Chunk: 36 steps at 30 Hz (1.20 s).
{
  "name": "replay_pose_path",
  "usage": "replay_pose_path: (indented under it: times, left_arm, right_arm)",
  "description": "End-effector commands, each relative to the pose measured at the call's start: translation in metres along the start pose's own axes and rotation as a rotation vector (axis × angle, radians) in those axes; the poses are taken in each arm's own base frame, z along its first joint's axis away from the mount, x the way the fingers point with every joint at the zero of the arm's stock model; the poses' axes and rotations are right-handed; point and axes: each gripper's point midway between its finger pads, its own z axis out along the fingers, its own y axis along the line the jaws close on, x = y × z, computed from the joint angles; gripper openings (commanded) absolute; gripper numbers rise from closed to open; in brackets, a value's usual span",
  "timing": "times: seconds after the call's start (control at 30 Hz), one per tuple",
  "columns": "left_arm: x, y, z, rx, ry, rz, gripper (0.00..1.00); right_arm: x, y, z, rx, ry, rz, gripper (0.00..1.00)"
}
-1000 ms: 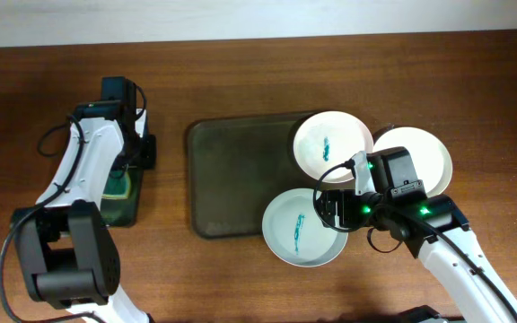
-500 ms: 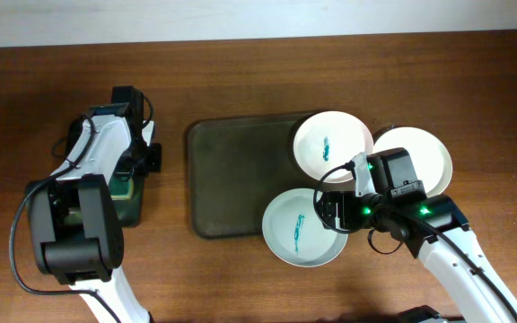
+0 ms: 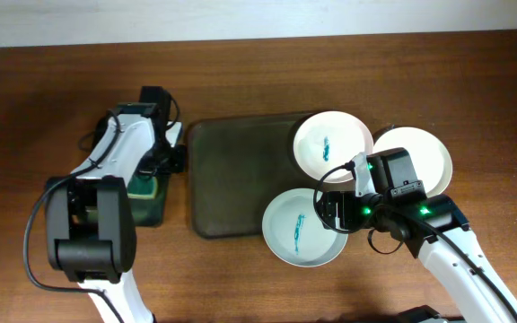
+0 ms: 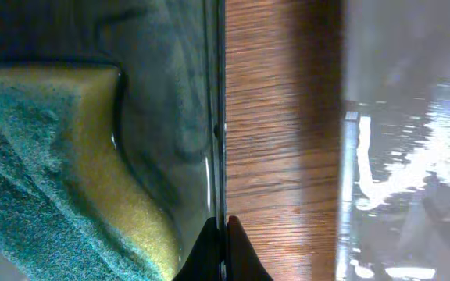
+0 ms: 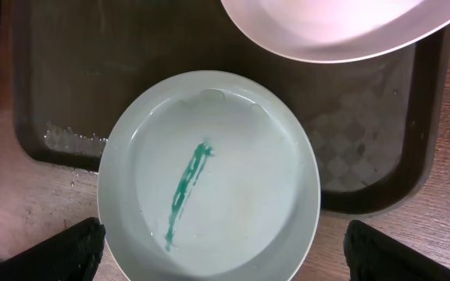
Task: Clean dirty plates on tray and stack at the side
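Left wrist view: the left gripper [image 4: 219,250] is clenched on the wall of the tub [image 4: 170,94], with the sponge [image 4: 53,156] inside. Overhead, the tub sits at 9 o'clock of the tray [image 3: 232,179]; one smeared plate [image 3: 333,146] is at its 1 o'clock corner, a second smeared plate [image 3: 299,229] at 5 o'clock beneath the released right gripper [image 3: 333,208]; a clean plate [image 3: 424,154] lies at 3 o'clock

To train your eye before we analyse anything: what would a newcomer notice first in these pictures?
Three white plates cluster at the right: a far plate and a near plate, both streaked teal, at the right end of the dark tray, and a clean plate beside it. At the left, a green-and-yellow sponge lies in a tub whose wall the left hand pinches. The right hand hangs open over the near plate.
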Motion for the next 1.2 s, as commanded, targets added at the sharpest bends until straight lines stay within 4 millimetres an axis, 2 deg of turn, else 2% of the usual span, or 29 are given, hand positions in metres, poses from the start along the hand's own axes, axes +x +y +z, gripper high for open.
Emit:
replay_pose_path:
  times: [0.0,0.2,0.23,0.27,0.3,0.33,0.37,0.43,0.5,0.57,0.6,0.67,0.73,0.77,0.83,0.9,0.97,1.0,1.03,1.1,1.17]
  left_arm:
    - [-0.002,-0.037,0.000,0.113,-0.003,0.001,0.00]
    - [-0.003,-0.040,-0.001,0.114,-0.003,-0.053,0.00]
    - [-0.003,-0.041,-0.001,0.119,-0.005,-0.053,0.23]
    - [-0.004,-0.044,-0.004,0.135,-0.003,-0.053,0.36]
    - [-0.004,-0.044,-0.010,0.136,0.003,-0.052,0.43]
    - [-0.005,-0.043,-0.016,0.135,0.007,-0.053,0.45]
    - [-0.007,-0.043,-0.025,0.135,0.007,-0.052,0.45]
    - [-0.014,-0.042,-0.047,0.136,-0.001,-0.052,0.45]
    - [-0.021,-0.041,-0.072,0.136,-0.022,-0.051,0.44]
    - [-0.030,-0.040,-0.100,0.138,-0.058,-0.050,0.42]
    - [-0.034,-0.040,-0.115,0.138,-0.077,-0.049,0.40]
    - [-0.040,-0.039,-0.144,0.139,-0.120,-0.045,0.37]
    - [-0.043,-0.038,-0.165,0.141,-0.163,-0.043,0.36]
    - [-0.043,-0.037,-0.177,0.139,-0.190,-0.040,0.35]
    - [-0.039,-0.028,-0.203,0.129,-0.255,-0.053,0.36]
    - [-0.030,-0.008,-0.228,0.085,-0.321,-0.089,0.38]
    - [-0.017,0.013,-0.249,0.056,-0.371,-0.136,0.56]
    - [-0.012,0.021,-0.252,0.051,-0.370,-0.156,0.66]
    - [-0.007,0.030,-0.250,0.047,-0.350,-0.181,0.66]
    - [-0.001,0.041,-0.236,0.044,-0.304,-0.213,0.68]
    - [0.002,0.052,-0.211,0.042,-0.252,-0.245,0.68]
  right_arm:
    - [-0.001,0.001,0.000,-0.007,0.000,0.011,0.98]
    - [-0.008,0.003,-0.001,-0.012,-0.028,0.002,0.98]
    - [-0.010,0.004,-0.001,-0.021,-0.035,-0.001,0.98]
    - [-0.013,0.007,-0.003,-0.029,-0.042,-0.008,0.99]
    - [-0.021,0.011,-0.010,-0.035,-0.065,-0.032,0.93]
    - [-0.028,0.015,-0.018,-0.037,-0.076,-0.048,0.89]
    - [-0.034,0.020,-0.028,-0.039,-0.087,-0.070,0.85]
    - [-0.047,0.030,-0.052,-0.034,-0.103,-0.076,0.85]
    - [-0.045,0.032,-0.062,-0.023,-0.060,-0.058,0.85]
    - [-0.029,0.025,-0.057,0.006,0.028,0.026,0.85]
    - [-0.012,0.017,-0.047,0.035,0.118,0.085,0.84]
    - [0.008,0.006,-0.031,0.074,0.238,0.125,0.77]
    - [0.012,-0.001,-0.015,0.099,0.288,0.141,0.75]
    - [0.004,-0.007,-0.008,0.117,0.272,0.142,0.75]
    - [-0.027,-0.023,0.008,0.140,0.177,0.136,0.75]
    - [-0.050,-0.037,0.011,0.144,0.144,0.141,0.72]
    - [-0.081,-0.057,0.006,0.159,0.145,0.109,0.72]
    - [-0.093,-0.064,0.005,0.165,0.149,0.112,0.72]
    - [-0.112,-0.077,0.005,0.177,0.136,0.119,0.72]
    - [-0.135,-0.096,0.010,0.189,0.090,0.111,0.71]
    - [-0.149,-0.113,0.020,0.197,0.049,0.119,0.66]
